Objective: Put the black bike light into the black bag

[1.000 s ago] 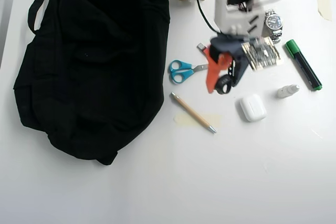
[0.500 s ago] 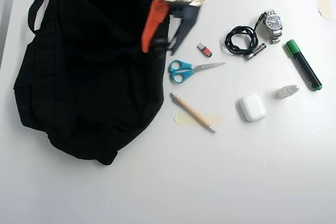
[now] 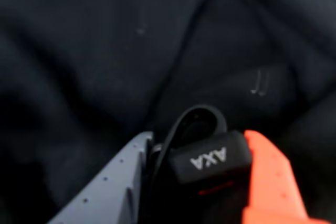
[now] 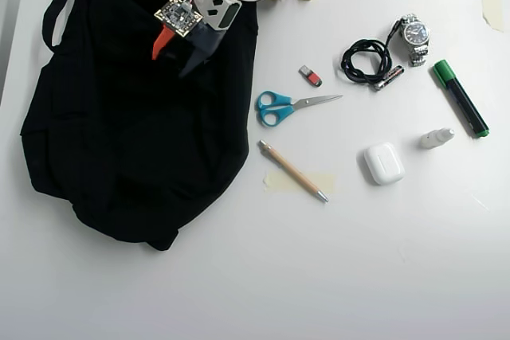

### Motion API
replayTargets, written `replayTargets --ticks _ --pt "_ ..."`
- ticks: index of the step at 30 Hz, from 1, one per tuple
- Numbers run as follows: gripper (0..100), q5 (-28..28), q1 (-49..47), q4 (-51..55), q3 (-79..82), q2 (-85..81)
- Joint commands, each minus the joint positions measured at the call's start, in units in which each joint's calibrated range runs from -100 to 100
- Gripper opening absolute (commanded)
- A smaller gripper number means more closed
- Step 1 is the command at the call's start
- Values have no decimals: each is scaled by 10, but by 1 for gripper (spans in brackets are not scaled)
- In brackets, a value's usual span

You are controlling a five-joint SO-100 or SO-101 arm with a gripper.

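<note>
In the wrist view my gripper (image 3: 205, 177) is shut on the black bike light (image 3: 210, 162), a small black body marked AXA with a red line on its face; its thin black strap loops up behind it. One finger is grey (image 3: 107, 192), the other orange (image 3: 270, 179). Dark fabric of the black bag (image 3: 105, 51) fills the view behind. In the overhead view the gripper (image 4: 171, 53) hangs over the upper part of the large floppy black bag (image 4: 127, 141); the light itself is hidden there under the wrist.
On the white table right of the bag lie blue-handled scissors (image 4: 279, 107), a pencil (image 4: 292, 170), a white earbud case (image 4: 383, 163), a coiled black cable (image 4: 365, 61), a watch (image 4: 414, 36), a green marker (image 4: 460, 98) and a small red USB stick (image 4: 311, 76).
</note>
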Motion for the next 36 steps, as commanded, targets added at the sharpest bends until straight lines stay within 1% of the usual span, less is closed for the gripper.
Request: replayTargets --ticks 1,3,5,6,7,8,9,10,11,12,13,14,15,17,18,19,20,22,23,24,25,27,28,32,34,36 --pt "2 -1 13 -65 34 -9" --pt "2 -1 17 -55 -1 15" --pt "2 1 0 18 -120 103" --pt "3 9 0 43 -215 183" --pt "3 8 0 44 -291 258" --pt "3 7 0 61 -338 297" --pt "8 8 3 122 -418 344" --pt "22 9 3 201 -497 387" --pt "37 10 2 238 -545 414" --pt "45 13 0 247 -555 414" --pt "57 21 -2 281 -559 403" --pt "67 22 -12 350 -583 380" --pt "70 22 -18 393 -593 359" --pt "69 16 -54 493 -595 247" --pt "63 9 -79 536 -596 170" --pt "55 -3 -105 547 -594 118" --pt "44 -27 -150 549 -588 59" --pt "26 -70 -253 545 -592 -15" --pt "20 -78 -293 541 -595 -36" --pt "9 -89 -351 541 -594 -71" --pt "2 -103 -412 541 -587 -101" --pt "2 -120 -502 541 -566 -122" --pt "2 -119 -516 541 -558 -127" --pt "2 -120 -534 505 -483 -160" --pt "2 -121 -534 451 -407 -190" --pt "2 -131 -534 372 -313 -228"
